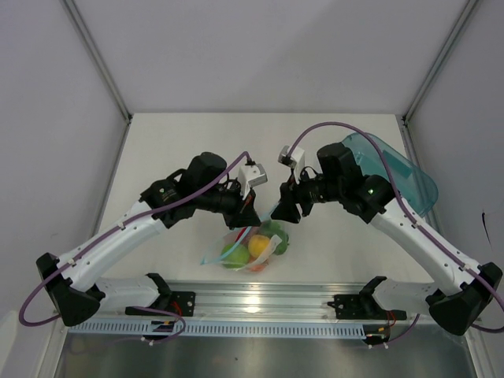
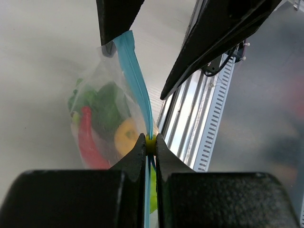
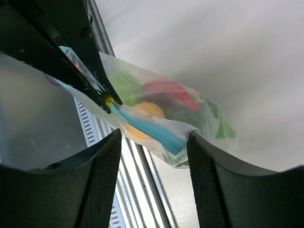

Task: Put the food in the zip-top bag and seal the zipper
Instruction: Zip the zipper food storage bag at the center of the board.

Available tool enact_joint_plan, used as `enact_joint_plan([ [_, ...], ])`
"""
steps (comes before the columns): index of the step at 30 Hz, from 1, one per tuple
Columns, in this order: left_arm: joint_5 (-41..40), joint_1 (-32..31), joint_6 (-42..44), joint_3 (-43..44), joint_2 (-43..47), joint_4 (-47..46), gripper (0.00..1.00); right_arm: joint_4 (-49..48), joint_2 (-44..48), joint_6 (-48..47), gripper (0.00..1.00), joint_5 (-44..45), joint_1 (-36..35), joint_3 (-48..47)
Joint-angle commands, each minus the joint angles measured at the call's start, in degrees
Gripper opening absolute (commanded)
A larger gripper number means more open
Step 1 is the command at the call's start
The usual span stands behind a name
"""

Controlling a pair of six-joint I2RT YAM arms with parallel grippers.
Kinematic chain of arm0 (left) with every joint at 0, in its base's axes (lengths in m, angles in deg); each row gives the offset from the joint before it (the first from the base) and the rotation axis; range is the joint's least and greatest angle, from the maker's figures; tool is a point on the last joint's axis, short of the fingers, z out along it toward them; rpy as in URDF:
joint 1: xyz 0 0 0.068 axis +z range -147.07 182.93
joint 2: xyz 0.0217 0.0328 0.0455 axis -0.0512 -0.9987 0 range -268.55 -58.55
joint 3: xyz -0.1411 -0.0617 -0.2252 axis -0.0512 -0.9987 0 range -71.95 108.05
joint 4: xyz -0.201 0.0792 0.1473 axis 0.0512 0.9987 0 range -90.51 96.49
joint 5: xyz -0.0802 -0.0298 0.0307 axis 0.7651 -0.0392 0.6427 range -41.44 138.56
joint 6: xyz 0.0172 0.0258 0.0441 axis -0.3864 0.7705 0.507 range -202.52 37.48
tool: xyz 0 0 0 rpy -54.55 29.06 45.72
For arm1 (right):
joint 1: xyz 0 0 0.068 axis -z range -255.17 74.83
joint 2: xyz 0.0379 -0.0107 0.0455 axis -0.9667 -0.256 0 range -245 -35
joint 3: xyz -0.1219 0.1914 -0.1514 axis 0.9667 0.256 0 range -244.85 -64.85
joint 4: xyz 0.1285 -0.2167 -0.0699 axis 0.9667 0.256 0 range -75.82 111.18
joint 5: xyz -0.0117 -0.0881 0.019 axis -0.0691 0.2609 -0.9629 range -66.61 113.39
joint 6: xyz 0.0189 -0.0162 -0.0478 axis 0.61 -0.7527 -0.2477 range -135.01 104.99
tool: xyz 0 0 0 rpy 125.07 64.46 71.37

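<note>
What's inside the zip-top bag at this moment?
Through the clear zip-top bag show a red pepper, a dark green vegetable and a yellow fruit; the top view adds a green lime. Whatever lies behind these is covered, so the full count cannot be told.

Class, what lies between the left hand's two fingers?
The zipper, the bag's light blue strip, pinched by the left hand; the left wrist view shows it plainly.
</note>
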Motion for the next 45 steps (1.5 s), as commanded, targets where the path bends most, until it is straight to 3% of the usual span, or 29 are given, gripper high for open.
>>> enact_joint_plan([
  [1,1.80,0.16,-0.63,2.60,0.29,-2.04,0.01,2.26,0.28,-3.01,0.59,3.23,-0.75,-3.03],
  [15,2.85,0.16,-0.80,2.60,-0.15,-2.39,0.01,2.17,3.71,-2.40,0.63,0.42,-2.32,-4.78],
  [17,2.94,0.16,-0.80,2.78,-0.41,-2.21,0.00,1.73,4.07,-2.66,0.68,0.42,-2.86,-4.78],
  [24,4.17,0.16,-1.16,3.48,-0.23,-2.30,0.01,2.78,0.38,-4.59,0.68,-5.20,-3.12,-4.52],
  [36,3.47,0.16,-0.63,3.40,0.29,-1.33,0.00,3.05,-3.75,-5.21,0.33,-7.67,-4.88,-2.59],
  [37,3.55,0.16,-0.63,3.39,0.29,-1.50,0.00,2.78,-3.58,-5.04,0.24,-6.97,-4.88,-2.33],
  [42,3.38,0.16,-1.07,2.35,0.38,-2.12,0.01,-0.47,-1.30,-2.41,0.00,-4.59,-4.97,0.31],
  [45,2.59,0.16,-1.42,1.64,0.82,-3.00,0.01,-2.57,0.02,-0.39,0.00,-1.87,-4.79,2.41],
])
